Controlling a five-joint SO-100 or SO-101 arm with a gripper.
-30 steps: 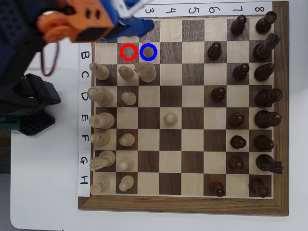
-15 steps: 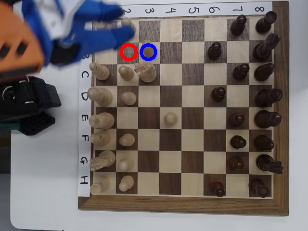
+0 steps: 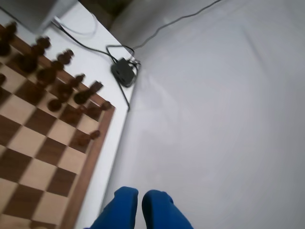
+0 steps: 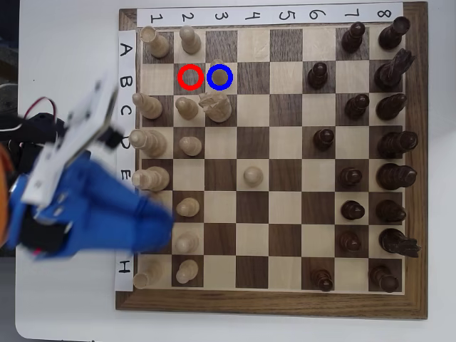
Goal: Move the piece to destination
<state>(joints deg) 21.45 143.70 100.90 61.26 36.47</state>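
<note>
blue gripper now down by rows f–g instead of row a, fingers together, empty

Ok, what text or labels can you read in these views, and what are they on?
"1 2 3 4 5 6 7 8": handwritten on the white paper strip along the chessboard's top edge, overhead view.
"A B C D E F G H": on the white side strip; D to G partly hidden by the blurred gripper.
Wrist view: no readable text.
</note>
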